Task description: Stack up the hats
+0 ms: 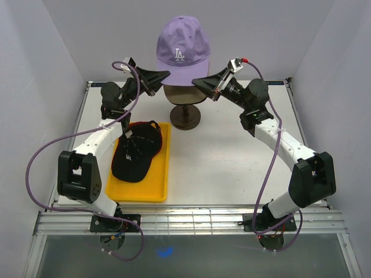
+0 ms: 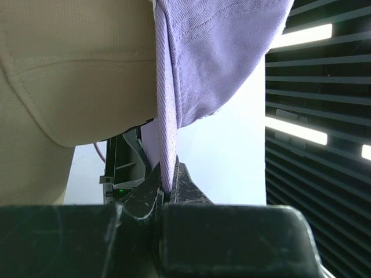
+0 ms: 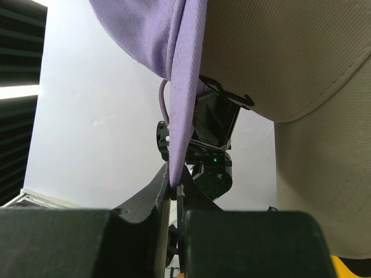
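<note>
**While being held by its rim from both sides, the lavender cap [image 1: 182, 40] is hanging over the tan cap [image 1: 181, 92]**

Nearest the arm bases, the yellow tray [image 1: 159, 191] is sitting on the bench [image 1: 232, 162]. It is carrying the black cap [image 1: 136, 153], white letters up, with nothing touching it. Farther back, the dark stand [image 1: 185, 116] is holding up the tan cap. Above that, the lavender cap is riding between the two arms. The left gripper [image 2: 168, 185] is clamping its lower edge on one side, jaws together on a thin fold of fabric. The right gripper [image 3: 174, 182] is doing the same on the opposite side. I cannot tell whether lavender is touching tan; the wrist views are showing them just beside each other.

Risks, as I am judging them: each hold is biting only the rim, so fabric may be slipping out if the arms are pulling apart or lowering unevenly. One side going down first would be seating the cap crooked. Pressing down hard could be twisting the tan cap round or tipping the stand.
</note>
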